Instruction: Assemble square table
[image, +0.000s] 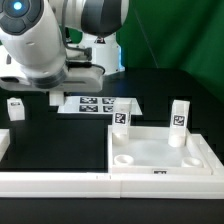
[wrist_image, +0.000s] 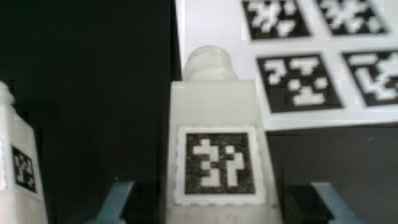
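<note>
In the wrist view a white leg (wrist_image: 217, 120) with a black-and-white tag lies centred between my gripper's (wrist_image: 221, 206) two fingers (wrist_image: 121, 200), and the gripper is shut on it. Its narrow tip points toward the marker board (wrist_image: 320, 50). Another tagged leg (wrist_image: 11, 140) lies beside it. The exterior view shows the gripper and part of the held leg below the arm (image: 45, 45). The white square tabletop (image: 150, 148) lies at that view's lower right, with two tagged legs (image: 121, 120) (image: 179, 117) upright at its far corners. A loose leg (image: 15, 107) lies at the left.
The marker board (image: 95, 103) lies flat behind the tabletop, near the arm. A long white border rail (image: 55, 182) runs along the front edge, and another piece of rail (image: 3, 145) sits at the exterior view's left. Black table surface lies between them.
</note>
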